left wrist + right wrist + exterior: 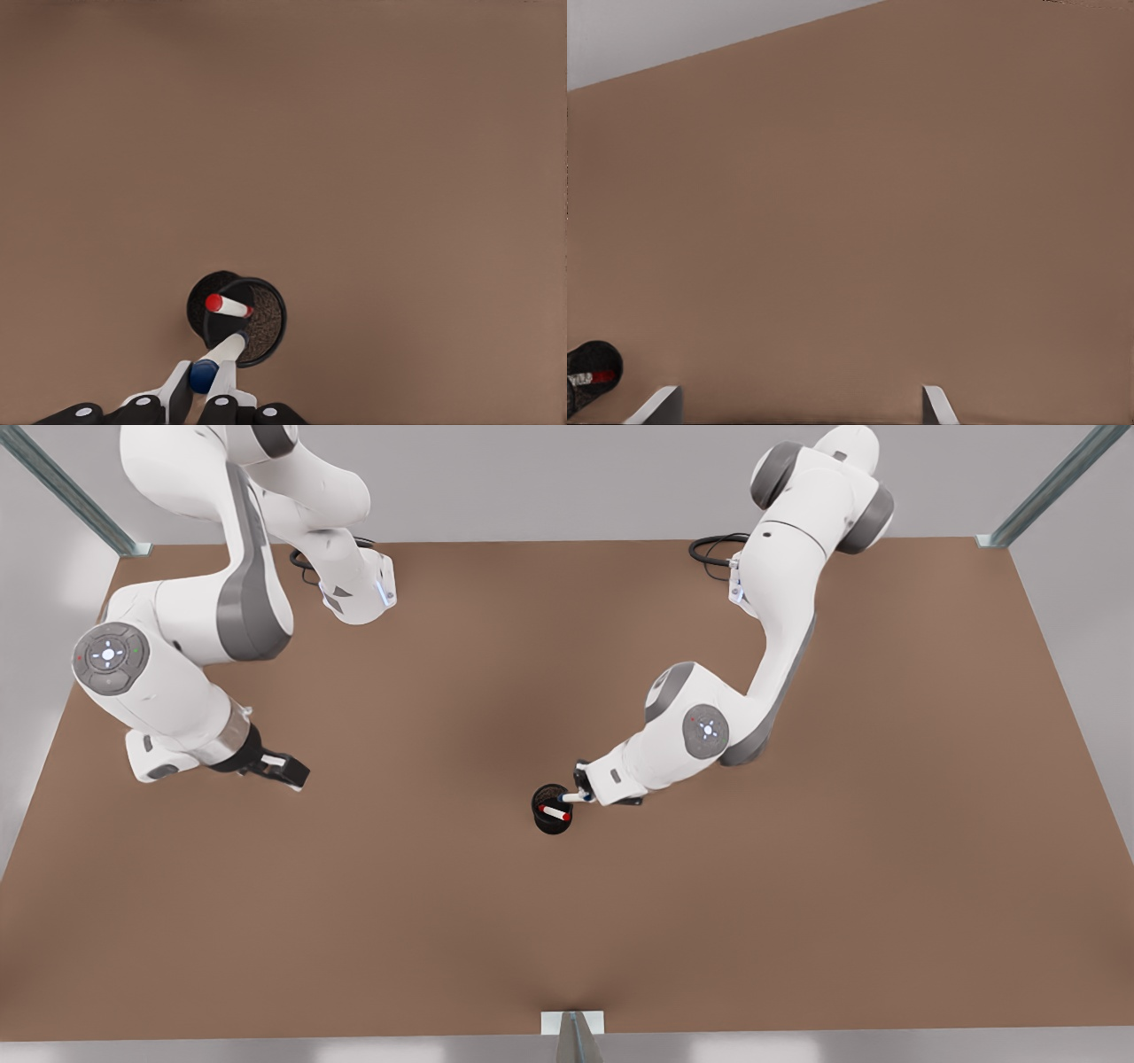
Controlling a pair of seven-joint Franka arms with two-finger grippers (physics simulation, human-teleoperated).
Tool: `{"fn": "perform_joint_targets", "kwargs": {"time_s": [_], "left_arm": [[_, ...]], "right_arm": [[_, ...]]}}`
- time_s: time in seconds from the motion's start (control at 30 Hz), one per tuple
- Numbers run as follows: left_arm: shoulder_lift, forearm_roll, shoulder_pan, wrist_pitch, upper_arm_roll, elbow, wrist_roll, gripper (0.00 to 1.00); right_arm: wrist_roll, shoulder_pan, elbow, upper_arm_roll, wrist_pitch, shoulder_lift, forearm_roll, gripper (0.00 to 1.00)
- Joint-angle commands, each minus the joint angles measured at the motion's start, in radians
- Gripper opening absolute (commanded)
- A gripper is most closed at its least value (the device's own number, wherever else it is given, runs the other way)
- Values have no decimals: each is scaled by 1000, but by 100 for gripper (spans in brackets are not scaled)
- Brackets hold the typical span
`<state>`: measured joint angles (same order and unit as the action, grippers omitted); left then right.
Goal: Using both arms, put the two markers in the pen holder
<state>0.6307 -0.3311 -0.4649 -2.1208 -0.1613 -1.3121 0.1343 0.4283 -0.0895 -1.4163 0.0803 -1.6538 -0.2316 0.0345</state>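
You see two white pens and one small black mesh cup [551, 811]. The red-capped pen [555, 813] leans inside. Your left claw [205, 382] pinches the blue-capped pen [215, 363], seemingly touching the rim. Your right claw [799, 400] waits wide open, far away.

I am looking at a robot test lab: a big plain brown table [354, 921], metal frame posts [1045, 491] at its corners, grey walls, and two white arms bolted on.
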Motion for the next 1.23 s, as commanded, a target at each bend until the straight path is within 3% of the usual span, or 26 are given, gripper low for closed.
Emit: {"fn": "perform_joint_targets", "kwargs": {"time_s": [0.0,0.47,0.5,0.53,0.7,0.77,0.8,0.9,1.0,1.2], "left_arm": [[3,-11,-6,-59,0,1,140,21],[32,-8,-34,-105,2,-58,149,21],[40,-9,-34,-105,2,-58,156,45],[49,-11,-34,-105,2,-58,157,100],[31,9,-14,-70,26,-50,157,100],[-72,173,141,336,65,-3,26,100],[-130,279,209,413,62,-1,-45,100],[-307,287,384,601,95,1,-145,100],[-390,480,414,622,55,-4,-140,100],[-393,472,422,651,23,1,-147,100]], "right_arm": [[-505,-1,0,1,39,2,-7,100],[-381,4,28,4,39,2,4,100],[-378,4,28,4,39,2,2,100],[-376,4,27,4,39,2,2,100],[-376,4,23,4,40,2,2,100],[-376,4,23,4,40,2,2,100],[-378,4,23,4,40,2,2,100],[-384,5,23,4,40,2,2,100],[-388,5,23,4,40,2,2,100],[-393,7,22,2,40,2,1,100]]}}
